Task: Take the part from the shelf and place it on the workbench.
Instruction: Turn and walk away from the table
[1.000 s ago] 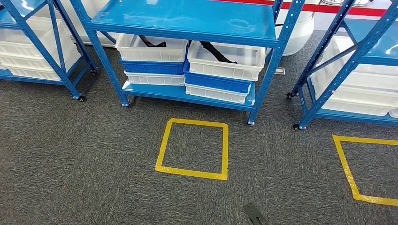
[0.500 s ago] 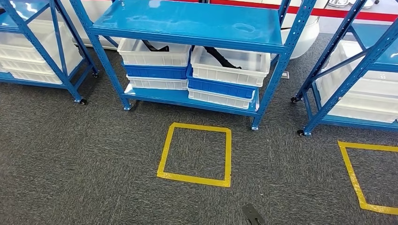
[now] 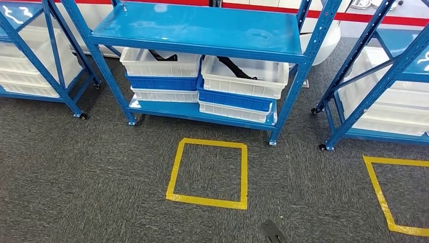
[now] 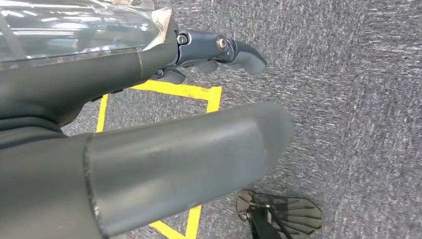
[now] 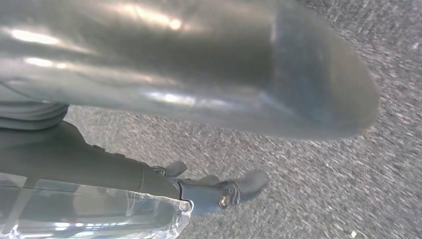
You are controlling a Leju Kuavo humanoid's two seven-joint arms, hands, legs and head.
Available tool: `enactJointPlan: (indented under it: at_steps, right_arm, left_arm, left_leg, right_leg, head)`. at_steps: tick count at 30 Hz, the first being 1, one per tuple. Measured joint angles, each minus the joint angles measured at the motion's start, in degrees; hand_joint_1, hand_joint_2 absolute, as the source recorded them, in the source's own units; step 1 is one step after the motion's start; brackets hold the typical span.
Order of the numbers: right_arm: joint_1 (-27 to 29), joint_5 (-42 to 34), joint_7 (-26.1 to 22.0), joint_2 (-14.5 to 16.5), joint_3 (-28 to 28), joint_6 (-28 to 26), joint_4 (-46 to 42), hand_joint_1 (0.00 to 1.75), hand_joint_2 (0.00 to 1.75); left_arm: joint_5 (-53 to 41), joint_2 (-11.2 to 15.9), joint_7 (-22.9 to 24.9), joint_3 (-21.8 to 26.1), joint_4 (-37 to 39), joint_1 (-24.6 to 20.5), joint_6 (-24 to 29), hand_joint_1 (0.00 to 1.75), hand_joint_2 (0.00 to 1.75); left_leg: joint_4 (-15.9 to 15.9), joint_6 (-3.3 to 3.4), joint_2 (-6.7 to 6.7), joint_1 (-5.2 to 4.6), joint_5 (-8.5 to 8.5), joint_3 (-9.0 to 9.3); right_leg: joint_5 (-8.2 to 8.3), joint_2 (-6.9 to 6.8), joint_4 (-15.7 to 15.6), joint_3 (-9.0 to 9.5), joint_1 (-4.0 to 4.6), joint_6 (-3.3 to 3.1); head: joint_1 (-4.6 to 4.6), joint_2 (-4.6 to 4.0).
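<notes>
Head view: blue metal shelf rack (image 3: 202, 30) is standing on grey carpet (image 3: 76, 177), black strap-like parts lying in its white plastic bins.
Left hand (image 4: 149, 149) is hanging over the carpet, thick grey thumb and dark fingers (image 4: 234, 52) apart, holding nothing; right hand (image 5: 199, 74) is hanging likewise, fingers (image 5: 239, 186) extended, touching nothing. One black part (image 3: 235, 67) is lying in the right upper white bin (image 3: 243, 76), another (image 3: 163, 55) in the left white bin (image 3: 159, 63), both stacked on blue bins. Yellow tape square (image 3: 207, 172) is marking the carpet before the rack.

Two bin stacks (image 3: 200, 83) sit side by side on the shelf (image 3: 202, 109), behind the floor square (image 3: 208, 172).
</notes>
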Motion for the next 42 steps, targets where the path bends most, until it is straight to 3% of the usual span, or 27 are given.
enactJointPlan:
  at_steps: [4, 5, 7, 9, 10, 12, 14, 16, 19, 21, 23, 24, 25, 27, 29, 33, 35, 36, 38, 39, 40, 42]
  right_arm:
    - [-0.05, 0.05, 0.0, 0.07, 0.02, -0.02, -0.01, 0.0, 0.0]
    - [-0.12, 0.08, 0.0, 0.08, 0.03, -0.02, -0.01, 0.0, 0.0]
    - [-0.15, 0.09, 0.01, 0.07, 0.04, -0.02, 0.0, 0.0, 0.0]
    - [0.02, 0.09, 0.05, 0.03, 0.04, -0.02, 0.01, 0.0, 0.0]
    - [0.09, 0.09, 0.07, 0.02, 0.04, -0.02, 0.02, 0.0, 0.0]
    - [0.11, 0.09, 0.09, -0.01, 0.04, -0.02, 0.02, 0.0, 0.0]
    - [0.08, 0.08, 0.13, -0.08, 0.04, -0.02, 0.02, 0.0, 0.0]
    - [0.07, 0.04, 0.17, -0.14, 0.04, -0.02, 0.02, 0.0, 0.0]
    - [0.08, 0.03, 0.17, -0.08, 0.03, -0.03, 0.0, 0.0, 0.0]
    - [0.01, 0.03, 0.17, -0.04, 0.02, -0.04, -0.01, 0.0, 0.0]
    - [-0.05, 0.03, 0.18, -0.03, 0.02, -0.04, -0.01, 0.0, 0.0]
    - [-0.01, 0.03, 0.18, 0.01, 0.02, -0.04, -0.01, 0.0, 0.0]
    - [0.04, 0.02, 0.19, 0.03, 0.02, -0.04, -0.01, 0.0, 0.0]
    - [0.11, 0.02, 0.18, 0.11, 0.02, -0.04, -0.01, 0.0, 0.0]
    - [0.02, 0.02, 0.17, 0.14, 0.02, -0.04, -0.01, 0.0, 0.0]
    - [-0.17, 0.02, 0.17, 0.11, 0.03, -0.04, -0.01, 0.0, 0.0]
    - [-0.22, 0.03, 0.17, 0.15, 0.04, -0.04, -0.01, 0.0, 0.0]
    - [-0.23, 0.03, 0.17, 0.15, 0.04, -0.04, -0.01, 0.0, 0.0]
    - [-0.16, 0.03, 0.17, 0.11, 0.04, -0.04, 0.0, 0.0, 0.0]
    - [-0.06, 0.03, 0.17, 0.08, 0.04, -0.04, 0.01, 0.0, 0.0]
    - [0.04, 0.03, 0.17, 0.07, 0.04, -0.04, 0.01, 0.0, 0.0]
    - [0.1, 0.03, 0.17, 0.06, 0.04, -0.04, 0.02, 0.0, 0.0]
  left_arm:
    - [-0.01, -0.04, 0.09, 0.19, 0.0, 0.05, 0.14, 0.0, 0.0]
    - [-0.01, -0.04, 0.1, 0.2, 0.0, -0.02, 0.2, 0.0, 0.0]
    - [-0.01, -0.02, 0.1, 0.22, 0.0, -0.11, 0.31, 0.0, 0.0]
    - [-0.03, -0.03, 0.15, 0.24, 0.0, -0.06, 0.37, 0.0, 0.0]
    - [-0.05, -0.06, 0.19, 0.25, 0.0, -0.01, 0.38, 0.0, 0.0]
    - [-0.07, -0.11, 0.27, 0.26, 0.0, 0.01, 0.42, 0.0, 0.0]
    - [-0.08, -0.16, 0.3, 0.26, 0.01, -0.06, 0.44, 0.0, 0.0]
    - [-0.08, -0.19, 0.3, 0.26, 0.02, -0.12, 0.44, 0.0, 0.0]
    - [-0.08, -0.27, 0.32, 0.26, 0.01, -0.22, 0.45, 0.0, 0.0]
    - [-0.09, -0.28, 0.34, 0.25, -0.01, -0.26, 0.48, 0.0, 0.0]
    - [-0.1, -0.22, 0.37, 0.26, -0.01, -0.14, 0.5, 0.0, 0.0]
    - [-0.1, -0.2, 0.39, 0.27, -0.01, -0.05, 0.51, 0.0, 0.0]
    - [-0.1, -0.18, 0.42, 0.28, -0.01, 0.0, 0.51, 0.0, 0.0]
    - [-0.1, -0.13, 0.45, 0.28, -0.01, 0.01, 0.51, 0.0, 0.0]
    - [-0.1, -0.1, 0.46, 0.28, 0.01, -0.07, 0.5, 0.0, 0.0]
    - [-0.12, -0.15, 0.48, 0.28, 0.04, -0.1, 0.49, 0.0, 0.0]
    - [-0.12, -0.16, 0.47, 0.3, 0.03, -0.12, 0.5, 0.0, 0.0]
    - [-0.12, -0.15, 0.47, 0.31, 0.02, -0.14, 0.5, 0.0, 0.0]
    - [-0.13, -0.12, 0.47, 0.31, 0.02, -0.16, 0.51, 0.0, 0.0]
    - [-0.13, -0.13, 0.47, 0.31, 0.02, -0.13, 0.51, 0.0, 0.0]
    - [-0.14, -0.14, 0.47, 0.31, 0.02, -0.1, 0.5, 0.0, 0.0]
    - [-0.19, -0.18, 0.48, 0.32, 0.02, -0.07, 0.5, 0.0, 0.0]
  left_leg:
    - [-1.21, 1.44, -0.04, 0.03, -0.34, 1.26]
    - [-1.57, 1.82, -0.02, 0.18, -0.41, 1.76]
    - [-1.71, 2.34, 0.03, 0.1, -0.97, 2.45]
    - [-1.71, 2.49, -0.09, -0.02, -1.75, 3.32]
    - [-1.71, 2.45, -0.18, -0.05, -2.19, 3.91]
    - [-1.74, 2.23, -0.31, -0.08, -3.16, 5.14]
    - [-1.77, 1.73, -0.38, -0.3, -4.25, 5.98]
    - [-1.95, 1.16, -0.4, -0.35, -4.94, 6.37]
    - [-1.06, 0.14, -0.22, -0.08, -5.89, 6.54]
    - [4.07, -0.66, -0.08, 0.18, -7.9, 3.86]
    - [10.89, -1.29, -0.03, 0.51, -9.64, -1.02]
    - [12.65, -1.52, -0.01, 0.69, -9.32, -2.89]
    - [12.58, -1.7, 0.02, 0.87, -7.95, -3.87]
    - [7.04, -1.9, 0.09, 1.25, -2.96, -2.81]
    - [1.26, -1.72, 0.03, 1.23, 0.03, -0.65]
    - [-0.65, 0.12, -0.09, 0.75, -0.34, 0.55]
    - [-1.07, 1.1, -0.07, 0.81, -0.48, 1.19]
    - [-1.19, 1.51, -0.02, 0.82, -0.65, 1.5]
    - [-1.2, 2.03, 0.0, 0.63, -1.19, 1.99]
    - [-1.2, 2.13, -0.05, 0.55, -1.47, 2.25]
    - [-1.19, 2.13, -0.13, 0.5, -1.82, 2.66]
    - [-1.2, 1.93, -0.29, 0.49, -2.62, 3.8]
  right_leg:
    - [-1.09, -0.14, 1.05, 0.02, -0.04, 1.04]
    - [-2.03, -0.19, 3.52, -1.22, -0.04, 1.01]
    - [-4.38, -0.23, 11.15, -5.88, -0.09, 0.78]
    - [-4.69, -0.23, 16.11, -9.9, -0.08, 1.15]
    - [-3.32, -0.24, 15.36, -10.37, -0.08, 1.59]
    - [1.5, -0.31, 7.96, -8.28, 0.01, 2.29]
    - [4.6, -0.42, 1.66, -5.68, 0.37, 1.7]
    - [4.73, -0.42, 0.49, -4.8, 0.79, 0.6]
    - [4.44, -0.26, -0.3, -3.76, 0.31, -0.51]
    - [4.06, -0.26, -0.75, -2.82, -0.05, -1.29]
    - [3.38, -0.27, -0.77, -2.1, -0.12, -1.71]
    - [3.01, -0.23, -0.76, -1.68, -0.17, -1.69]
    - [2.57, -0.17, -0.76, -1.19, -0.24, -1.55]
    - [1.62, -0.06, -0.77, -0.11, -0.42, -1.07]
    - [0.6, 0.03, -0.7, 0.56, -0.18, -0.31]
    - [-0.25, 0.05, -1.06, 1.03, -0.06, 1.02]
    - [-1.49, -0.08, 1.71, -0.01, -0.23, 1.29]
    - [-2.71, -0.14, 5.06, -1.74, -0.3, 1.2]
    - [-5.21, -0.17, 13.54, -6.94, -0.29, 1.01]
    - [-5.72, -0.17, 16.48, -9.07, -0.29, 1.1]
    - [-5.0, -0.17, 17.08, -10.2, -0.29, 1.45]
    - [-1.0, -0.23, 11.51, -8.96, -0.29, 2.36]
  head:
    - [0.07, 0.0]
    - [0.12, 0.0]
    - [0.19, 0.0]
    - [0.19, 0.0]
    - [0.2, 0.0]
    - [0.21, 0.0]
    - [0.13, 0.0]
    - [0.05, 0.0]
    - [0.0, 0.0]
    - [-0.07, 0.0]
    - [-0.1, 0.0]
    - [-0.11, 0.0]
    - [-0.11, 0.0]
    - [-0.12, 0.0]
    - [-0.18, 0.0]
    - [-0.18, 0.0]
    - [-0.12, 0.0]
    - [-0.09, 0.0]
    - [-0.06, 0.0]
    - [-0.08, 0.0]
    - [-0.08, 0.0]
    - [-0.07, 0.0]
